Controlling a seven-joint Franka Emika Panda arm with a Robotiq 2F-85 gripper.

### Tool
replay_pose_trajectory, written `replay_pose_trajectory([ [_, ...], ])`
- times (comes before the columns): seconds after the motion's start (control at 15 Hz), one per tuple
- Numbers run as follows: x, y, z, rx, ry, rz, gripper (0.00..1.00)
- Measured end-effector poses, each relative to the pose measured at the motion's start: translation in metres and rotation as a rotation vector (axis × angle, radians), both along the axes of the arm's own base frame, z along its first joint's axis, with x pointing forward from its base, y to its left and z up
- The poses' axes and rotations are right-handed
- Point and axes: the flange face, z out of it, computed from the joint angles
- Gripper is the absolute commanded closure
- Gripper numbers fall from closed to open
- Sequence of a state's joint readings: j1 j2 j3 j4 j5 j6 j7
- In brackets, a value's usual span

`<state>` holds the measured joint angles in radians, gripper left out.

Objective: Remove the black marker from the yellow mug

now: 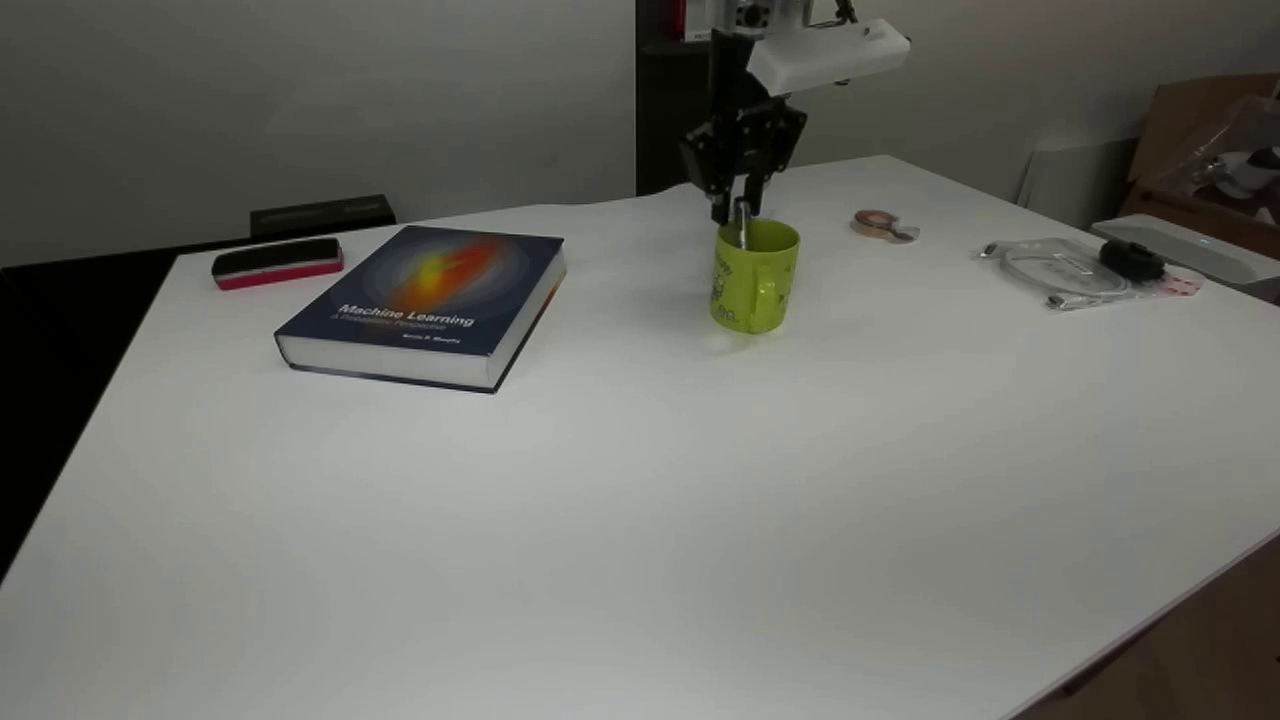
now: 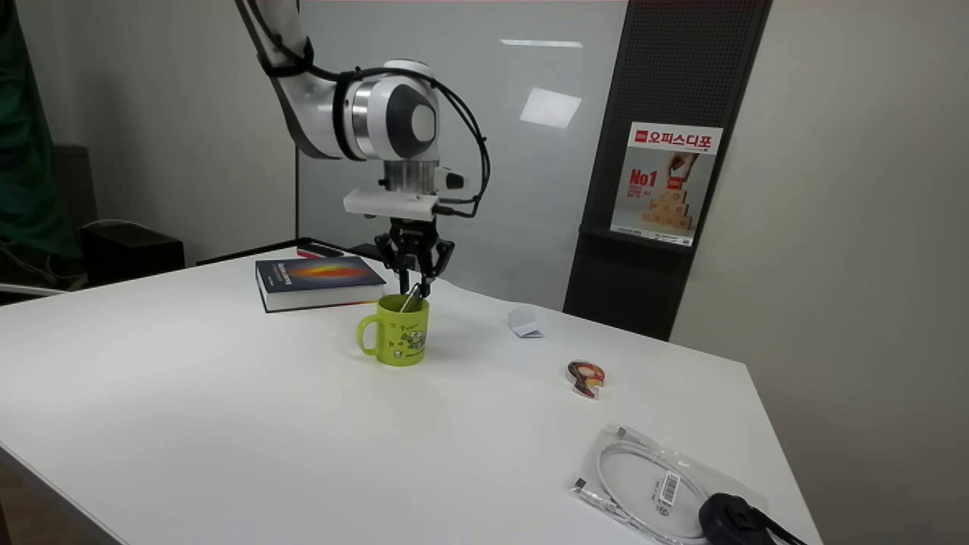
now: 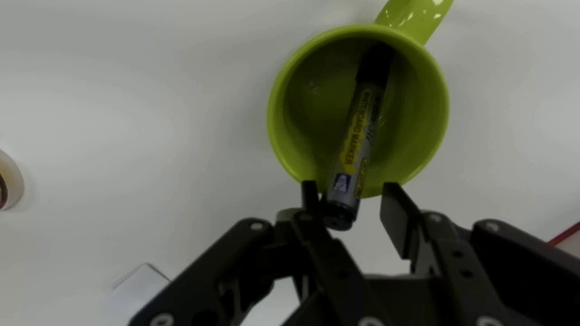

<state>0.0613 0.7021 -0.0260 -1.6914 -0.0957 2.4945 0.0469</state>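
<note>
While a poster (image 2: 666, 182) overlooks the white table (image 1: 600, 520), spread jaws flank the marker (image 3: 360, 131).

We see the yellow-green mug (image 2: 392, 334) standing upright on the table (image 2: 227, 424), dark drawings and lettering printed on its side. Inside it we find the whiteboard marker (image 3: 359, 136), grey-barrelled with a yellow label and black at both ends, tilted so that its lower end sits toward the mug's handle while its upper end pokes out past the opposite rim.
</note>
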Motion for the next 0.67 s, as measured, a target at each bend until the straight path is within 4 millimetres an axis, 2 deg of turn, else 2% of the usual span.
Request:
replay_pose_trajectory([
  [0.07, 0.000, -0.002, 0.001, -0.001, -0.001, -0.003, 0.95],
  [0.13, 0.001, -0.003, 0.001, -0.002, -0.002, -0.005, 0.98],
  [0.27, 0.001, -0.006, 0.003, -0.005, -0.005, -0.011, 0.94],
  [0.53, 0.002, -0.009, 0.009, -0.007, -0.009, -0.016, 0.94],
  [0.67, 0.002, -0.009, 0.018, -0.007, -0.011, -0.018, 0.94],
])
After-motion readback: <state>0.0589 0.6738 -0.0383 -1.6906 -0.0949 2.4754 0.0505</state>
